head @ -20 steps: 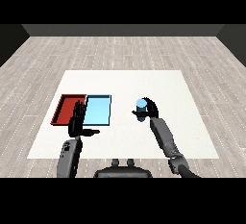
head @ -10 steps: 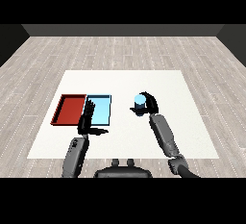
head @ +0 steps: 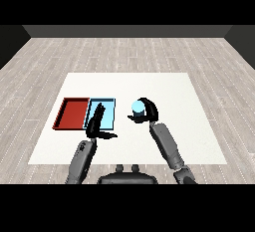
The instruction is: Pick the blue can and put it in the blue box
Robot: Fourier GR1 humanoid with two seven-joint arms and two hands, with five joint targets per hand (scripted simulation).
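The white desk (head: 164,84) spreads out in front of me, and on its left part lie two trays side by side and touching: the red tray (head: 72,113) on the outside and the light blue tray (head: 108,103) next to it, nearer the middle. My left forearm comes up from the lower left, and my left hand (head: 97,121) hovers over the near part of the light blue tray with its fingers straight and spread, the thumb pointing off to the right, holding nothing. My right forearm reaches in from the lower right, and my right hand (head: 148,110) is curled round the blue can (head: 137,108), fingers arching over its far side and its pale blue top showing. The can sits just to the right of the light blue tray, near it but apart from it; whether it is lifted clear of the desk I cannot tell from here. I judge the pick to be done or nearly so, and the carry is the step in hand. Next I need to take the can leftward over the tray's rim and set it down on the bare floor of the light blue tray. My left hand hangs over that tray, and it should first keep moving right to meet my right hand and take the can.
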